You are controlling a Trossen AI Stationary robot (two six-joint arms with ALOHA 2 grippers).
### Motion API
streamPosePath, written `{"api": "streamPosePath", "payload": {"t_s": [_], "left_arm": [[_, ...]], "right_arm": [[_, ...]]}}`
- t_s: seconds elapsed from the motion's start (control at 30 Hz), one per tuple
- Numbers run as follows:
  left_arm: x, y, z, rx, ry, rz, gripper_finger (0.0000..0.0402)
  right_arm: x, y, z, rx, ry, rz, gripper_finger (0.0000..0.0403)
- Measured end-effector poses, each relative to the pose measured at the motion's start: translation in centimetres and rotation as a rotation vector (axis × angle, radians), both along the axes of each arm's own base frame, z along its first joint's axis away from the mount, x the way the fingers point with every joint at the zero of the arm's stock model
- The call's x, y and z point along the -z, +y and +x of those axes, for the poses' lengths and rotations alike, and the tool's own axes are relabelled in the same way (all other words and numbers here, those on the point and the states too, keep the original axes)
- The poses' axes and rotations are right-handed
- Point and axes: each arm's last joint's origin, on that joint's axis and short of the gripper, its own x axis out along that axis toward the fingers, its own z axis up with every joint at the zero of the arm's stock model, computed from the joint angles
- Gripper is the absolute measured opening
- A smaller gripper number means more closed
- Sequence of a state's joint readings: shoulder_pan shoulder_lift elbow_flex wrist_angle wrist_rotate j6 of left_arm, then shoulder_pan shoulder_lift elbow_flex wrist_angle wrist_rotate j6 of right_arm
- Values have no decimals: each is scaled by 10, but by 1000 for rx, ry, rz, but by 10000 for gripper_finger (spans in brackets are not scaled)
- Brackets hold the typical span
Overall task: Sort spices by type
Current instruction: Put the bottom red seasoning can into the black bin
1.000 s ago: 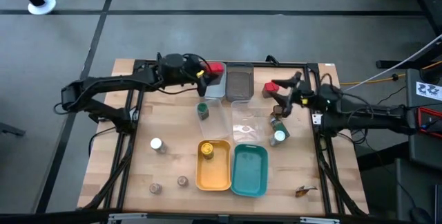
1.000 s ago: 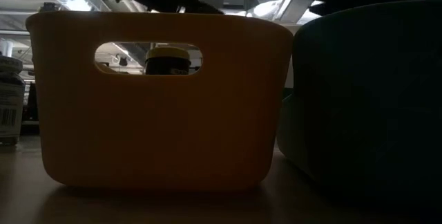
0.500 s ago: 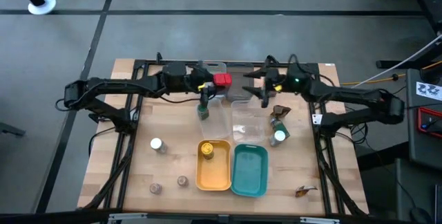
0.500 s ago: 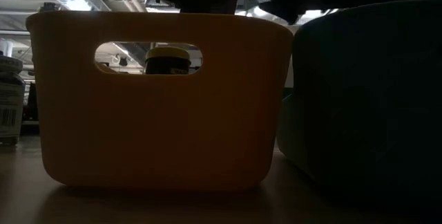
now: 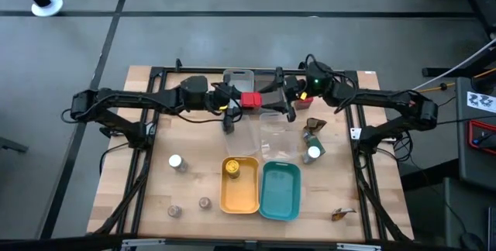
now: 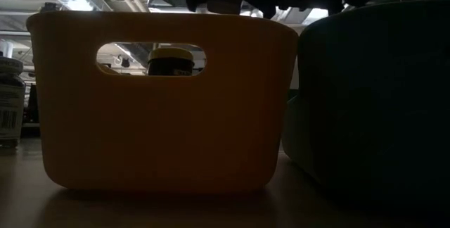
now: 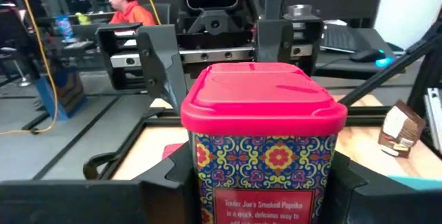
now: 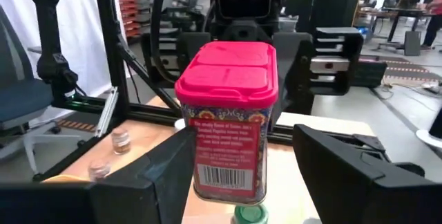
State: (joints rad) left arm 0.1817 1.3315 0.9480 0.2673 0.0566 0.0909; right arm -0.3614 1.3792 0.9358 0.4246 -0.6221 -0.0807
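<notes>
Paprika tin [image 5: 250, 100], red-lidded, hangs pinched in your left gripper [image 5: 237, 101] above the far middle; the right gripper [image 5: 280, 101], fingers spread, faces it. Handover step: next, close right, release left.

Your high view is evenly lit and sharp. Your low view is backlit by ceiling lights, leaving the yellow tray [image 6: 162, 101] in dark silhouette. Wrist views are bright; the near fingers [image 8: 366, 169] blur.
</notes>
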Motion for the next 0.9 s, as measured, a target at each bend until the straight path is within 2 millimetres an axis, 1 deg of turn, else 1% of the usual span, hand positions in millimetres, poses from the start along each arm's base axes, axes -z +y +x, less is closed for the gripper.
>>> {"api": "streamPosePath", "payload": {"t_s": [0.1, 0.23, 0.5, 0.77, 0.9], "left_arm": [[-1, 0, 0, -1, -4, 21, 165], [0, 0, 1, -7, -4, 34, 165], [0, 0, 1, -1, 1, 54, 166], [-2, 1, 1, -14, -21, 62, 166], [-4, 1, 1, -21, -39, 71, 166]], "right_arm": [[-1, 0, 0, -6, -5, 0, 243], [0, 2, 0, -69, 0, 6, 243], [0, 3, 0, -105, 4, 8, 243], [-4, 3, 1, -72, -25, 47, 243], [-7, 10, 4, -2, -46, 41, 243]]}}
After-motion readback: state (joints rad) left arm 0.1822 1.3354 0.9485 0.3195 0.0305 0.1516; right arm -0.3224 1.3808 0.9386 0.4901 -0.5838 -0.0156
